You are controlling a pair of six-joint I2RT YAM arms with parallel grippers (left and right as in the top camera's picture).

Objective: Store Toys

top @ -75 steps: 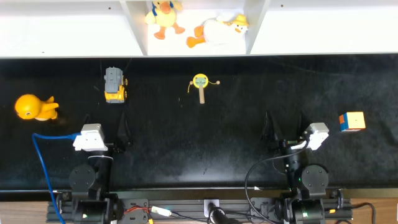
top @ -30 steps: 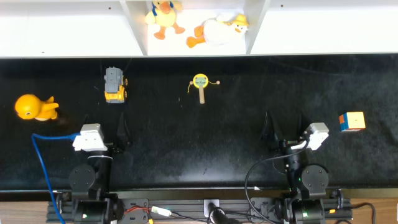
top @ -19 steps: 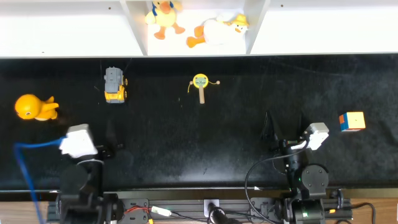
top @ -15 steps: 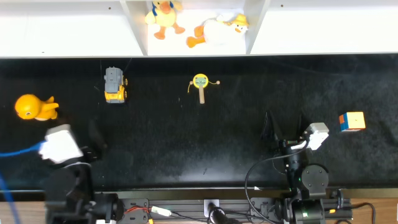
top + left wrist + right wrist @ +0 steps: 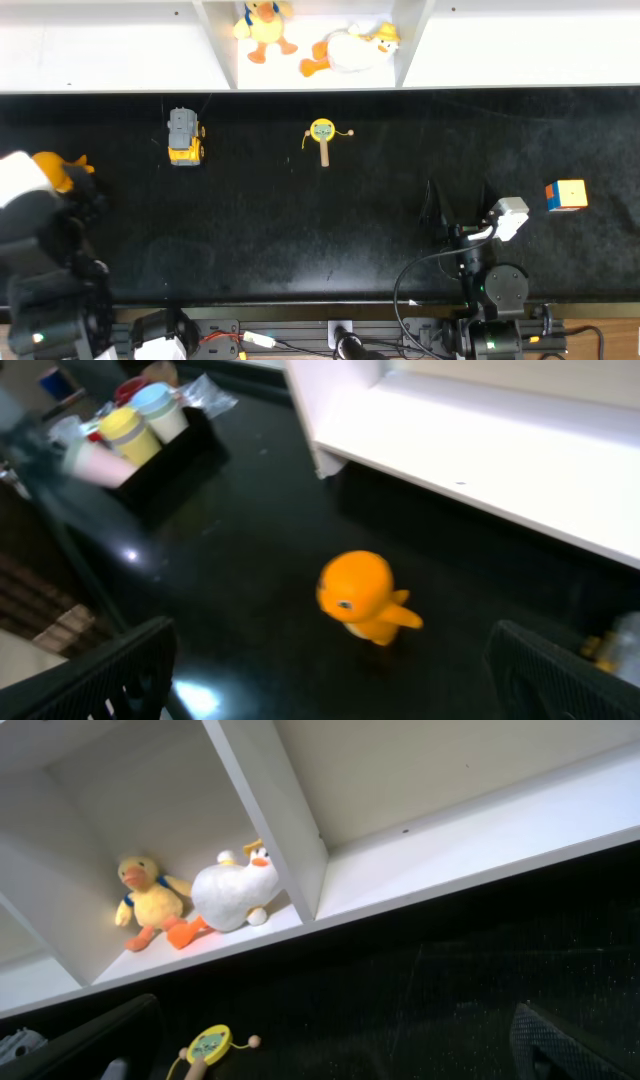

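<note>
Top view shows us that the left arm (image 5: 40,235) has swung away from its rest spot and out to the far left, where its wrist now partly covers the orange duck (image 5: 66,170). In the left wrist view the left gripper (image 5: 330,652) has its fingers spread wide. The duck stands upright on the black table (image 5: 230,560) ahead of and between them, untouched, near the white shelf (image 5: 500,450). The right gripper (image 5: 457,205) has not moved; its fingers are apart too and hold nothing. We judge the duck to be the toy chosen first, so what remains is to come down and close around its body. The toy truck (image 5: 184,135), rattle (image 5: 322,135) and cube (image 5: 566,195) lie where they were.
</note>
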